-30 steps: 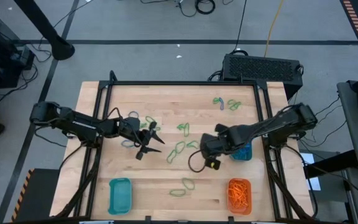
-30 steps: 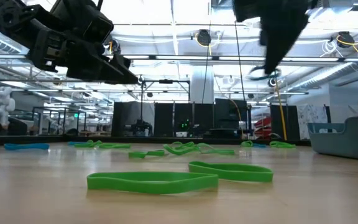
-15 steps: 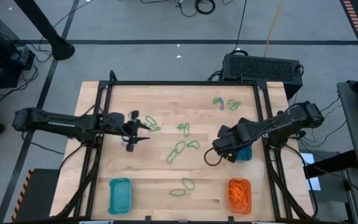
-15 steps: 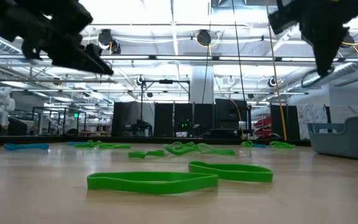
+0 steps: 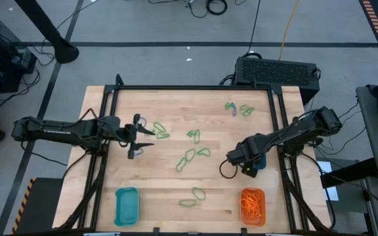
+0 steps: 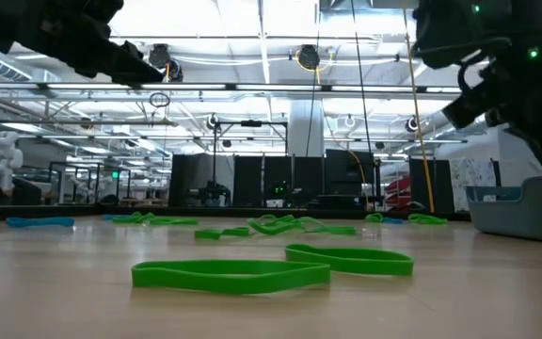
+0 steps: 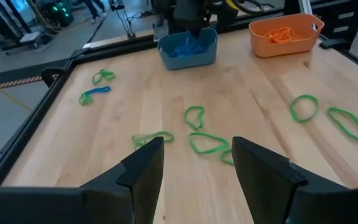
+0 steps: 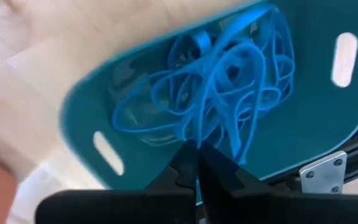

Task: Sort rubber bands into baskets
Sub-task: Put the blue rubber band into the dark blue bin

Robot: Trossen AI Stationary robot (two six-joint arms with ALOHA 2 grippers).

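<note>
Over the blue basket (image 8: pixel 328 106) at the right edge, the right gripper (image 8: pixel 194 163) was held closed on a blue band (image 8: pixel 225 109); release should be made low inside. The left gripper (image 7: pixel 194 163) was kept open.

Wooden table (image 5: pixel 176 190) with three baskets and loose rubber bands.

Seen from above, the pale plank top carries an empty teal basket (image 5: pixel 126 204) at 7 o'clock, an orange basket (image 5: pixel 253 205) of orange bands at 5 o'clock, and a teal basket (image 7: pixel 188 47) of blue bands at about 4 o'clock — partly under an arm in the overhead picture. Green bands (image 5: pixel 190 156) lie scattered round the centre, two more (image 5: pixel 193 197) at 6 o'clock, and a green-and-blue cluster (image 5: pixel 239 109) at 1 o'clock.
</note>
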